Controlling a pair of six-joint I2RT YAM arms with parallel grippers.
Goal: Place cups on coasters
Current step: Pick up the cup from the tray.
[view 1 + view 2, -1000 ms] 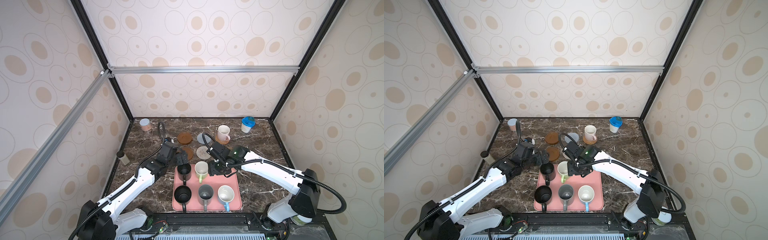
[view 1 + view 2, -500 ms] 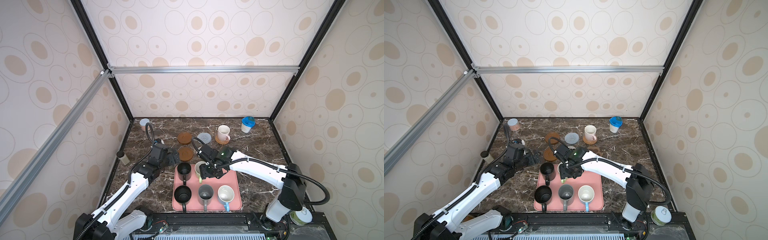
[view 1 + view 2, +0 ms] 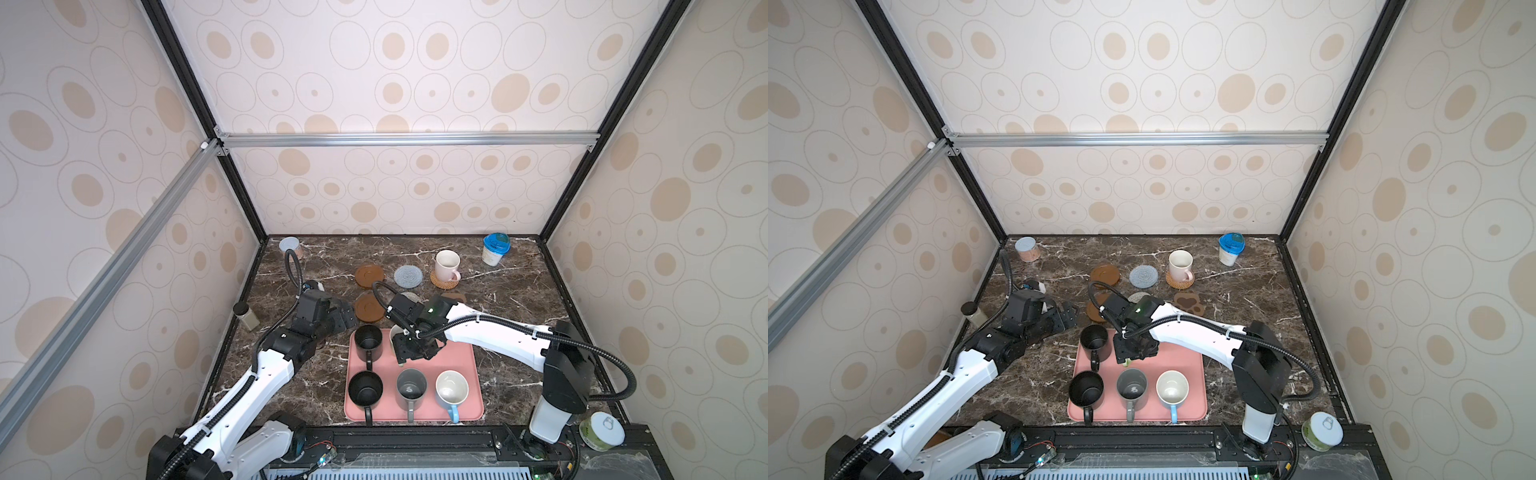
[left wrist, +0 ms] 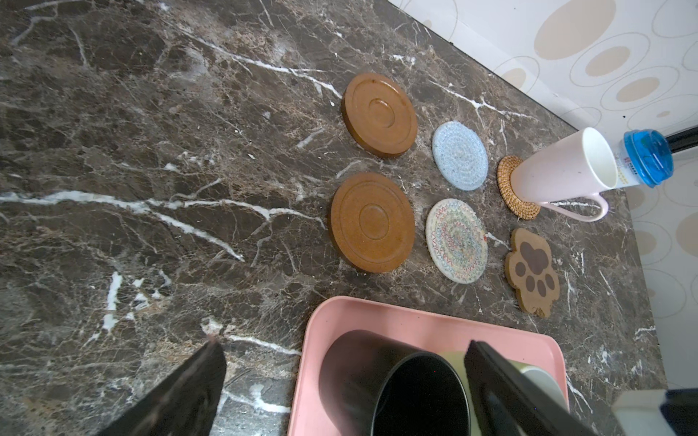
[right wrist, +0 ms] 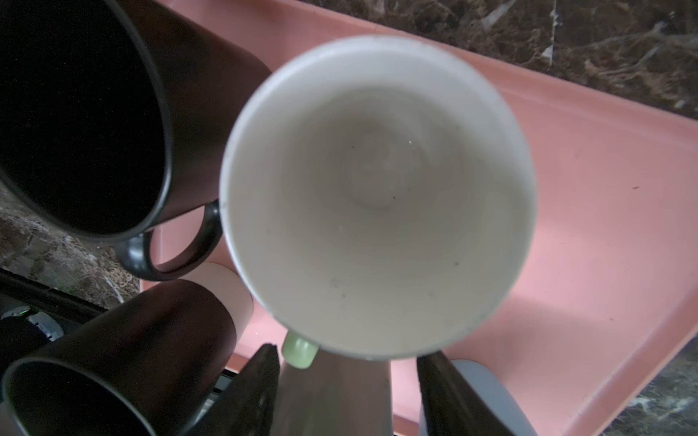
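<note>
The jaws of the right gripper [image 5: 347, 353] are set apart above the pale green mug [image 5: 377, 196] on the pink tray [image 5: 585, 226]. The jaws of the left gripper [image 4: 342, 342] are spread wide. The label on the tub [image 4: 646, 158] cannot be read.

Both top views are bright and evenly lit: soft, diffuse light, with only faint shadows on the dark marble surface [image 3: 498, 266]. The left wrist view is crisp on the coasters [image 4: 372, 222], yet wide-angle stretch tilts the pale pink mug [image 4: 559, 170] outward, and the left gripper [image 4: 340, 381] is blurred. The right wrist view is dimmer — the pale green mug [image 5: 377, 196] looks soft, the black mugs [image 5: 75, 113] lost in shadow.
</note>
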